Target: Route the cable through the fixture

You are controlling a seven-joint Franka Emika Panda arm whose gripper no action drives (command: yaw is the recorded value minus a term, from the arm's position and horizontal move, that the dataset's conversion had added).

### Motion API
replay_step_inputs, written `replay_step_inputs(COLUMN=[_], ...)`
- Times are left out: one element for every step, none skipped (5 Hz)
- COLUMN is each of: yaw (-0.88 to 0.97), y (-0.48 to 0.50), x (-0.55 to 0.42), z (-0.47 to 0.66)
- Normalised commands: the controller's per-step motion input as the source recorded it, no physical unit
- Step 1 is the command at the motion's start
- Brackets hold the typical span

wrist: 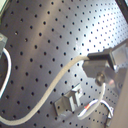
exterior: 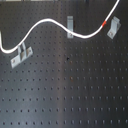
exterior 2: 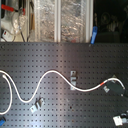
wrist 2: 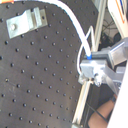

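The white cable (exterior: 50, 21) runs in waves across the black perforated board, with its red band (exterior: 104, 23) close beside the fixture (exterior: 114, 27), a small angled metal clip at the first exterior view's right. Past the band the cable rises out of the first exterior view's top. My gripper (wrist: 101, 69) is shut on the cable near that end, also shown in the second wrist view (wrist 2: 93, 69). In the first wrist view a clip bracket (wrist: 70, 100) lies at the upper left, away from the gripper. The gripper is out of the first exterior view.
A narrow straight strip bracket (exterior: 70, 24) stands mid-board beside the cable's dip. A wider clip with a flat base plate (exterior: 21, 54) sits at the first exterior view's left, under the cable; it also shows in the second wrist view (wrist 2: 27, 22). Foil-wrapped panels (exterior 2: 60, 20) stand behind the board.
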Motion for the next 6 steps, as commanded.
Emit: replay_step_inputs(yaw=[0.00, 0.04, 0.09, 0.16, 0.11, 0.01], y=[0.041, 0.072, 0.201, 0.218, 0.327, 0.509], x=[-0.031, -0.191, -0.491, -0.608, -0.546, -0.624], z=[0.00, 0.07, 0.07, 0.00, 0.00, 0.00])
